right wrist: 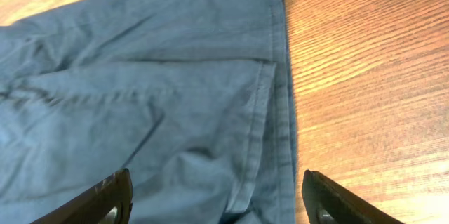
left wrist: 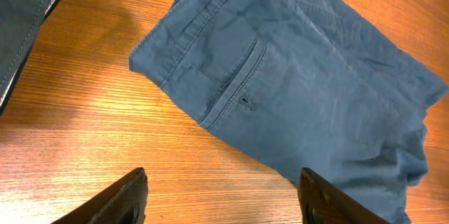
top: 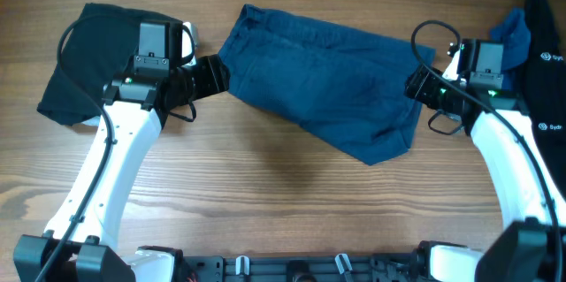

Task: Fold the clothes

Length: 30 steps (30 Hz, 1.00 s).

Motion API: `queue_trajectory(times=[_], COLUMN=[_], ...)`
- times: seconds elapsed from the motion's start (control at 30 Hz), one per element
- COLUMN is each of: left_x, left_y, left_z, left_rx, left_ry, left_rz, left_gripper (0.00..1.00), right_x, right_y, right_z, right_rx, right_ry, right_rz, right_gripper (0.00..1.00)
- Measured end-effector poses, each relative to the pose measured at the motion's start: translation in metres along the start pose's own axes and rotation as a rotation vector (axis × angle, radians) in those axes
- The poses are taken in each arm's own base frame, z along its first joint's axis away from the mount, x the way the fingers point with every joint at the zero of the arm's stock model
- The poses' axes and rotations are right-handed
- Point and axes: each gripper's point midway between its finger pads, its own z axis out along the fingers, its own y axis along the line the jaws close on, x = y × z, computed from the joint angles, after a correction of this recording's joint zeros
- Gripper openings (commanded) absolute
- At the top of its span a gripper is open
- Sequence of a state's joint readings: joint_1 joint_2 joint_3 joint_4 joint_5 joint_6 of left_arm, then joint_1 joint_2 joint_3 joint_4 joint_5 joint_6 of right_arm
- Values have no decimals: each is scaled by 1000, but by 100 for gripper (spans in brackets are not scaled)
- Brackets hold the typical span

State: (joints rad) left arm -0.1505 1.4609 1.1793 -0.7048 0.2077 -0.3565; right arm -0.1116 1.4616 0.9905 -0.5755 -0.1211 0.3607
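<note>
The dark blue denim shorts [top: 323, 79] lie spread on the table's middle, waistband to the left, hem to the right. In the left wrist view the shorts [left wrist: 295, 83] show the waistband and a buttoned back pocket [left wrist: 238, 87]. My left gripper [top: 212, 77] is open at the waistband's left edge, its fingers [left wrist: 224, 199] over bare wood, holding nothing. My right gripper [top: 414, 83] is open at the right hem; its fingers [right wrist: 217, 203] straddle the hem of the shorts [right wrist: 161, 104] without clamping it.
A black garment [top: 93, 61] lies at the back left, partly under the left arm; its edge shows in the left wrist view [left wrist: 28, 20]. A bright blue garment [top: 511, 30] and a black garment [top: 546, 52] lie at the right edge.
</note>
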Motion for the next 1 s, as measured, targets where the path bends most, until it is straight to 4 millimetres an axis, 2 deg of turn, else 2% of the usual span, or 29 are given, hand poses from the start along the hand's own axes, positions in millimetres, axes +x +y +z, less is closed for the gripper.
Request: queue_trajectory(times=[0.07, 0.1, 0.13, 0.3, 0.37, 0.47, 0.5, 0.6, 0.67, 0.7, 0.73, 0.8, 0.93, 0.97, 1.0], left_x=[1, 1, 0, -1, -1, -2, -2, -3, -3, -3, -3, -4, -9, -10, -12], left_y=[0, 0, 0, -1, -1, -1, -1, -1, -1, -1, -1, -2, -4, -5, -6], left_z=[0, 0, 0, 0, 0, 0, 0, 0, 0, 0, 0, 0, 0, 0, 0], left_rx=[-1, -1, -1, 2, 2, 4, 4, 5, 5, 5, 6, 8, 17, 19, 23], left_ry=[2, 2, 2, -5, -5, -9, -9, -11, -11, -12, -12, -17, -37, -43, -50], left_rz=[-1, 0, 0, 1, 1, 2, 2, 3, 3, 3, 3, 4, 9, 10, 12], left_gripper=[70, 70, 71, 73, 73, 73, 73, 74, 74, 74, 74, 75, 76, 76, 76], right_x=[-1, 5, 13, 22, 23, 18, 17, 14, 3, -7, -18, -44, -73, -75, -75], right_y=[-4, -9, -13, -12, -11, -4, -2, 3, 13, 19, 27, 44, 70, 72, 72], right_z=[18, 37, 52, 89, 95, 96, 96, 95, 84, 70, 52, 2, -94, -105, -107], right_rx=[9, 22, 32, -7, -17, -53, -63, -94, -136, -160, -185, -243, -334, -340, -339], right_ry=[14, 54, 94, 137, 146, 127, 125, 117, 76, 36, -16, -152, -401, -429, -435], right_rz=[5, 7, 8, 27, 57, 84, 89, 77, 32, 6, -21, -71, -160, -175, -179], right_gripper=[70, 65, 56, 31, 28, 8, 4, 4, 4, 4, 4, 4, 4, 4, 4])
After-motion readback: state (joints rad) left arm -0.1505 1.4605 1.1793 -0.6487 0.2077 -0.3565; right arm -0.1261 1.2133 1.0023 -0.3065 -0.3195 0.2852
